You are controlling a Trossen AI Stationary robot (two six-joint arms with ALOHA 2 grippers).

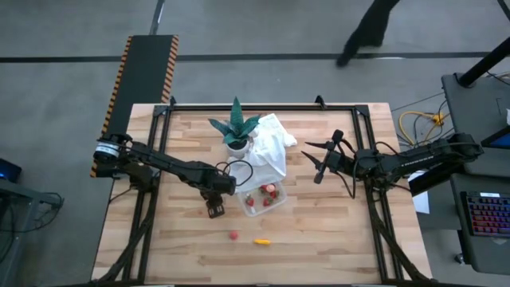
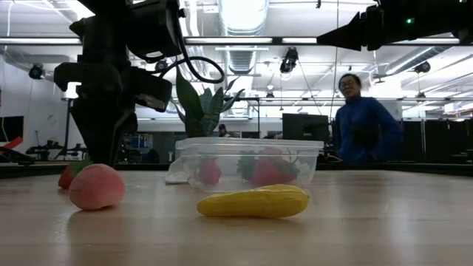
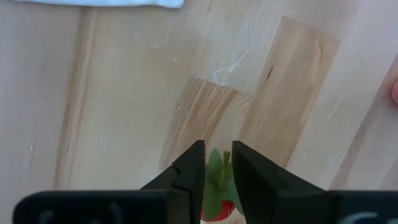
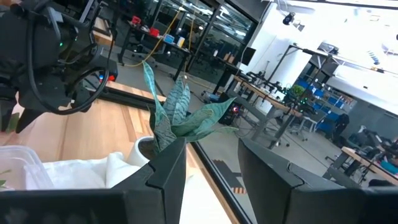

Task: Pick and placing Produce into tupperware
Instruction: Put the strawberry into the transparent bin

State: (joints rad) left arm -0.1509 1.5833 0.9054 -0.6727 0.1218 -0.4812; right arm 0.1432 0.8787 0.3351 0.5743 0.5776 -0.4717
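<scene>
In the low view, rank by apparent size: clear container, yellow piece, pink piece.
1. clear container
2. yellow piece
3. pink piece
Both loose pieces lie nearer the camera, so they look enlarged.

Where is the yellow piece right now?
In the high view the yellow piece lies loose on the table's near half, just right of a pink piece and on the near side of the tupperware.

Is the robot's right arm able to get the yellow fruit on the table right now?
Probably yes. The yellow fruit lies alone on bare wood, nothing over it. The right gripper hangs open up in the air beyond the tupperware, so it would have to travel past that first.
</scene>
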